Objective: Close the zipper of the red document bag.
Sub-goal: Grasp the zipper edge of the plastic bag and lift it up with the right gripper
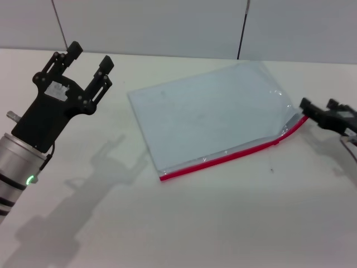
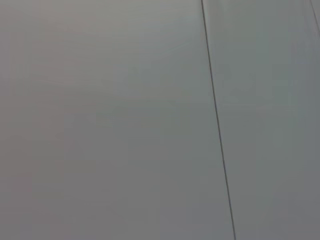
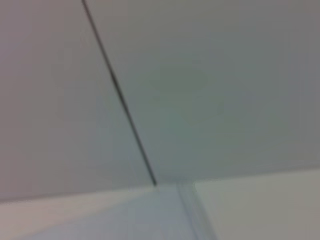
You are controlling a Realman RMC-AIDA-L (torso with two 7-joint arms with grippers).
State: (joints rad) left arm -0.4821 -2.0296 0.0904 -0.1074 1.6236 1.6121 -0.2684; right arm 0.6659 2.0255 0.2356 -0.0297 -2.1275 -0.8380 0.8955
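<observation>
The red document bag (image 1: 209, 120) lies flat on the white table, a pale blue-grey pouch set at a slant in the middle of the head view. Its zipper (image 1: 223, 158) runs as a red strip along the near long edge and kinks upward at its right end. My right gripper (image 1: 307, 114) sits at that raised end, open and not holding the zipper. Well clear of the bag, my left gripper (image 1: 91, 56) hangs above the table's left side with its fingers open and empty. Neither wrist view shows any fingers.
The white table (image 1: 223, 223) stretches wide in front of the bag and to its left. A grey panelled wall (image 1: 167, 25) with dark seams stands behind it. The left wrist view shows only that wall (image 2: 125, 120). The right wrist view shows wall (image 3: 225, 75) above the table's far edge.
</observation>
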